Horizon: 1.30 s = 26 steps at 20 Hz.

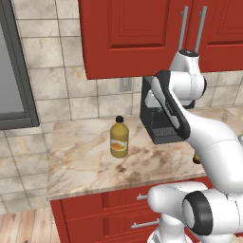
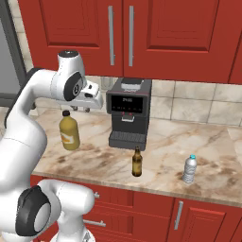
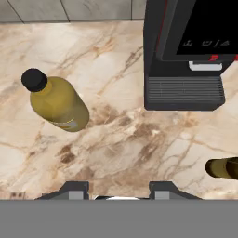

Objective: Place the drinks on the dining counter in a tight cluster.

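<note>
Nothing is done yet, as far as you can judge here: all three drinks stand upright on the wall counter (image 2: 160, 142) under the red cabinets (image 2: 142, 33), not on the dining counter, so every pick, carry and cluster step is still ahead of you. Take the coffee machine (image 2: 127, 113) as your landmark. The juice bottle (image 2: 69, 130) stands to its left, apart from it, black cap up; in the left base view the same bottle (image 1: 119, 138) sits left of the machine (image 1: 159, 118) near mid-counter. The brown bottle (image 2: 137, 162) stands just in front of the machine's tray, toward the counter's front edge. The water bottle (image 2: 189, 169) is to the machine's right, well apart, also near the front edge. The three are spread out in a loose line, no two touching. Your gripper (image 2: 87, 105) hangs above the counter between the juice bottle and the machine, higher than the bottle's cap, pointing down. In the hand view its two fingertips (image 3: 76, 188) rise at the bottom with bare marble between them; the juice bottle (image 3: 56, 102) lies up and left of them, the machine (image 3: 186, 56) up and right, and the brown bottle (image 3: 223, 168) pokes in at the right edge. The jaws stand partly apart, with a clear gap, and they hold nothing and touch nothing. The juice bottle looks like the nearest candidate; you would need to shift away from the machine and drop to reach it.
</note>
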{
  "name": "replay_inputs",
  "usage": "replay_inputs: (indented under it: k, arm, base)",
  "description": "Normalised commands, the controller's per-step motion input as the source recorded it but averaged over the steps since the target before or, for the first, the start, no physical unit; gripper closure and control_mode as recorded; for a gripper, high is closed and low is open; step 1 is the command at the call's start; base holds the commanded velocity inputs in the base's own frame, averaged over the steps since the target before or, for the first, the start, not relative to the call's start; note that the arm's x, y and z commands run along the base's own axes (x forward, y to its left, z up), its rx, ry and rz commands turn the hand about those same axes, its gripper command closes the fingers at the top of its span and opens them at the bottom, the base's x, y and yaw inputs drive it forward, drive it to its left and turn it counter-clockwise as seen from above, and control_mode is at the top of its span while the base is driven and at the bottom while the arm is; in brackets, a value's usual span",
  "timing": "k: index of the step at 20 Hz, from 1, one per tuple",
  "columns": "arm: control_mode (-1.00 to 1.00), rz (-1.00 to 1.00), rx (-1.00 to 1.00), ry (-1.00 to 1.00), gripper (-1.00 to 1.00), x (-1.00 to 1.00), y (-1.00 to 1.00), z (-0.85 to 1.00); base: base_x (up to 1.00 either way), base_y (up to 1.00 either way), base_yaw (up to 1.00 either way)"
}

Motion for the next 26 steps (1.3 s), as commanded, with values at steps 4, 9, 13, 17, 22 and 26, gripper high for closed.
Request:
replay_inputs:
  k: [4,9,13,17,22,26]
  arm:
    - [-1.0,0.01,0.0,0.0,-1.0,-0.1,0.01,0.0]
    - [-1.0,0.08,-0.02,0.0,-1.0,-0.25,0.14,-0.05]
    - [-1.0,0.12,0.0,0.0,-1.0,-0.19,0.29,-0.07]
    - [-1.0,0.08,0.0,0.0,-1.0,-0.18,0.29,-0.08]
    - [-1.0,0.08,0.0,0.0,-1.0,-0.13,0.3,-0.09]
    - [-1.0,0.07,-0.01,0.0,-1.0,-0.01,0.25,-0.09]
  base:
    - [0.0,0.0,0.0]
    - [0.0,0.0,0.0]
    - [0.0,0.0,0.0]
    - [0.0,0.0,0.0]
    - [0.0,0.0,0.0]
    - [0.0,0.0,0.0]
